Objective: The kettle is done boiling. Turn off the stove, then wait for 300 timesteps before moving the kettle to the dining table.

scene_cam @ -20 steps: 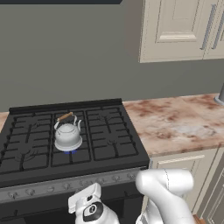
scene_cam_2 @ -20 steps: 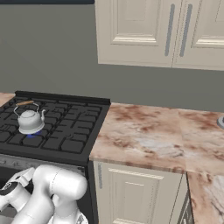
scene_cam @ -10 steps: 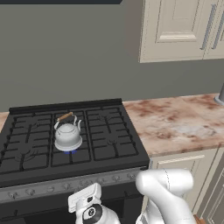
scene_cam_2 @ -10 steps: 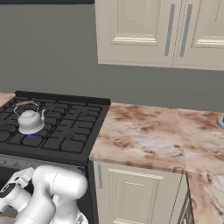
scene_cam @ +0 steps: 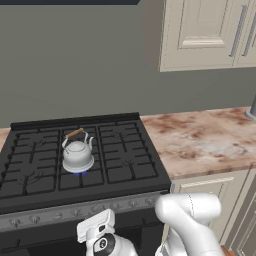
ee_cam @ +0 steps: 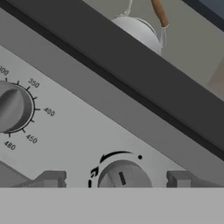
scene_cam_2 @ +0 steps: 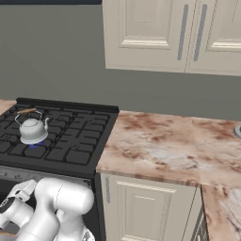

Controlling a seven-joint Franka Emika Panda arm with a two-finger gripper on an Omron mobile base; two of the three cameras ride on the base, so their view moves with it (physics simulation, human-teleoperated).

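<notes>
I see the kettle [scene_cam: 77, 154] sitting on the stove [scene_cam: 125, 165], on the middle burner with a blue flame under it. My gripper [ee_cam: 117, 181] is spread, its fingertips [ee_cam: 51, 179] on either side of a small knob [ee_cam: 124, 176] on the grey front strip.
</notes>
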